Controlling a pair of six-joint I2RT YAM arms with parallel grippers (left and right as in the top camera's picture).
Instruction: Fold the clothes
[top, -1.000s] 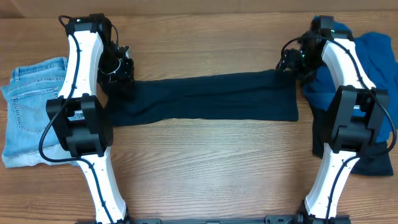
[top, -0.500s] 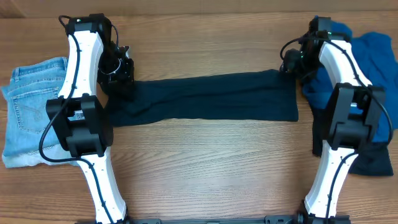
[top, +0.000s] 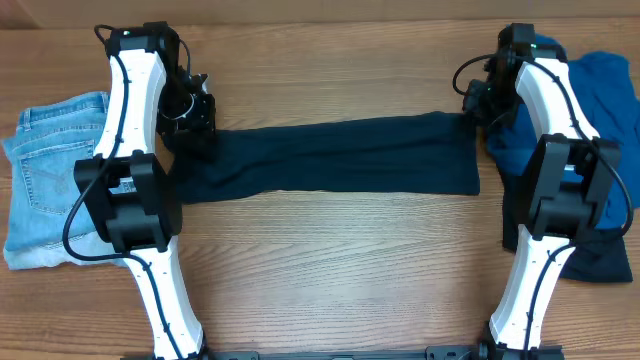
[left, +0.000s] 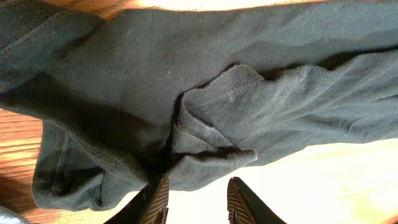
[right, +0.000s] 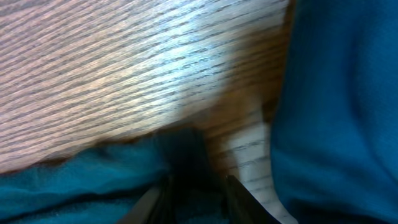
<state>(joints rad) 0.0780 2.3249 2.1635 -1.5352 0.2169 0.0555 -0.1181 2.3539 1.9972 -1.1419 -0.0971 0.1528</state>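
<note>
A: Bracketing the navy top (top: 340, 155), stretched flat across mid-table, the left gripper (left: 199, 190) and right gripper (right: 193, 186) sit at its far corners. Clenched?
B: Can't tell. The left has puckered hem at its fingers; the right has dark cloth between blurred ones.
A: Risk?
B: One corner slipping would skew the fold. The right could snag the blue garment (top: 600, 90) just beside that end.
A: Room?
B: Bare table (top: 330, 260) in front; jeans (top: 50, 170) crowd the left.
</note>
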